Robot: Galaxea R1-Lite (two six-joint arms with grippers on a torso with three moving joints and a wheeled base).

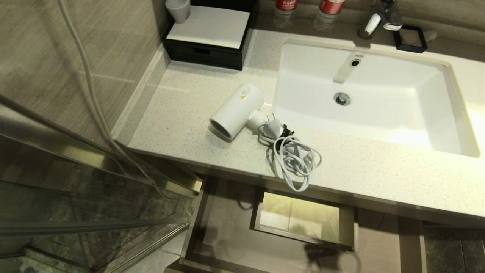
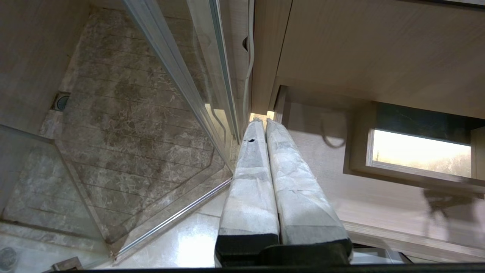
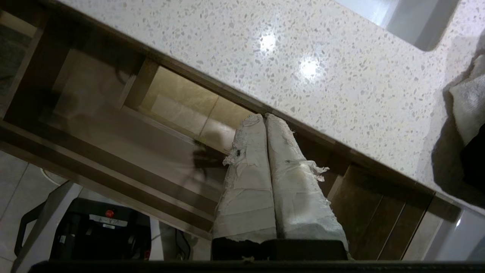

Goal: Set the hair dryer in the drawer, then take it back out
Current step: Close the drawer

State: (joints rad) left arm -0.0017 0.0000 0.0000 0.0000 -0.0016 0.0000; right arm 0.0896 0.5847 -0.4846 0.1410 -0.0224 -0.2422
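The white hair dryer (image 1: 237, 110) lies on the speckled counter left of the sink, its cord (image 1: 293, 159) coiled beside it and hanging just over the counter's front edge. Below the counter the tan wood drawer (image 1: 227, 235) stands pulled out, nothing in it, with a rectangular cutout (image 1: 299, 216) in its floor. My right gripper (image 3: 264, 116) is shut on nothing, hovering in front of the counter edge above the open drawer (image 3: 125, 144). My left gripper (image 2: 263, 120) is shut and empty, low beside the drawer's left side (image 2: 329, 178). Neither arm shows in the head view.
A glass shower partition (image 1: 91, 182) with a metal frame stands close to the drawer's left. A white sink (image 1: 363, 94) takes up the counter's right. A black box (image 1: 212, 34) with a white cup (image 1: 178, 9), two bottles and a faucet stand at the back.
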